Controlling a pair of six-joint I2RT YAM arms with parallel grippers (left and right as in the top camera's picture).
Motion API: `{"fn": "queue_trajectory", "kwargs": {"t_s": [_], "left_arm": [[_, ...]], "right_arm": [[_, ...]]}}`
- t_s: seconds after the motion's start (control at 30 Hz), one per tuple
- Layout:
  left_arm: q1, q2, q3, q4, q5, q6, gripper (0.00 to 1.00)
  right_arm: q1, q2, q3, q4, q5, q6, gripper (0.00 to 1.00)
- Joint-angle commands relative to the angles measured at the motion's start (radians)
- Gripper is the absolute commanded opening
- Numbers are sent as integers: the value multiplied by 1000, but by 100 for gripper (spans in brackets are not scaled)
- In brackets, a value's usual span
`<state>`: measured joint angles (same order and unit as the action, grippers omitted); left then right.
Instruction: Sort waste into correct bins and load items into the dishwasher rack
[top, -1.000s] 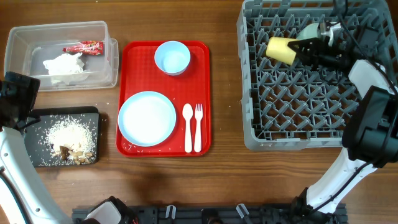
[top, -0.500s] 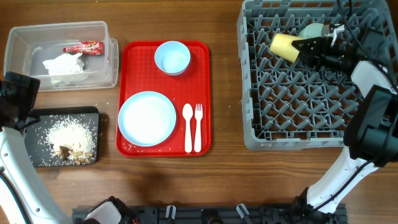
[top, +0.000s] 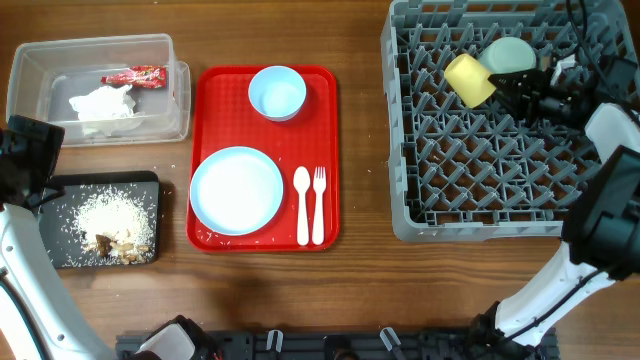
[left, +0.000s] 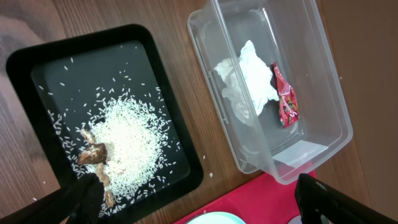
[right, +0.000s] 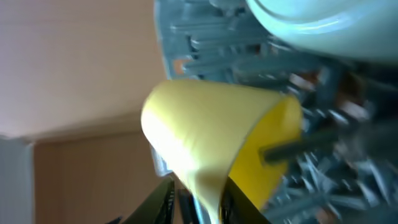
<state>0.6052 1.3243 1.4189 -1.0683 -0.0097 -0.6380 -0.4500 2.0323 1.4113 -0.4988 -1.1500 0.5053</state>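
Right claw (right: 198, 202): letting go of the wall of the yellow cup (top: 469, 79), tilted over the pegs at the rack's 12 o'clock
Left claw (left: 205, 196): released, empty, above the bins
Rack (top: 400, 205): mint-green bowl (top: 512, 53) in, at the cup's 2 o'clock
Waste: napkin (top: 103, 103) and wrapper (top: 133, 76) in the clear tub (top: 30, 60), table's 10 o'clock; scraps and rice (top: 115, 222) in the black tray (top: 60, 258), 8 o'clock; looks sorted
Left for you: plate (top: 237, 190), pale-blue bowl (top: 277, 92), spoon (top: 302, 205), fork (top: 319, 205), all on the red tray (top: 330, 150)
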Motion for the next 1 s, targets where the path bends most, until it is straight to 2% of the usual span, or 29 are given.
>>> {"fn": "queue_trajectory", "kwargs": {"t_s": [0.0, 0.1, 0.2, 0.27, 0.37, 0.5, 0.6, 0.97], "left_arm": [[6, -2, 12, 2, 1, 1, 100], [6, -2, 12, 2, 1, 1, 100], [6, -2, 12, 2, 1, 1, 100], [6, -2, 12, 2, 1, 1, 100], [6, -2, 12, 2, 1, 1, 100], [6, -2, 12, 2, 1, 1, 100], [6, -2, 12, 2, 1, 1, 100], [6, -2, 12, 2, 1, 1, 100]], "right_arm": [[0, -156, 1, -97, 271, -39, 25], [6, -286, 1, -151, 431, -32, 25], [40, -356, 1, -121, 478, -35, 28], [76, -363, 1, -84, 481, -34, 28], [165, -356, 1, -40, 618, -31, 27], [313, -328, 1, 55, 880, -30, 11], [381, -277, 1, 116, 1035, -31, 4], [397, -133, 1, 130, 1089, -60, 4]]}}
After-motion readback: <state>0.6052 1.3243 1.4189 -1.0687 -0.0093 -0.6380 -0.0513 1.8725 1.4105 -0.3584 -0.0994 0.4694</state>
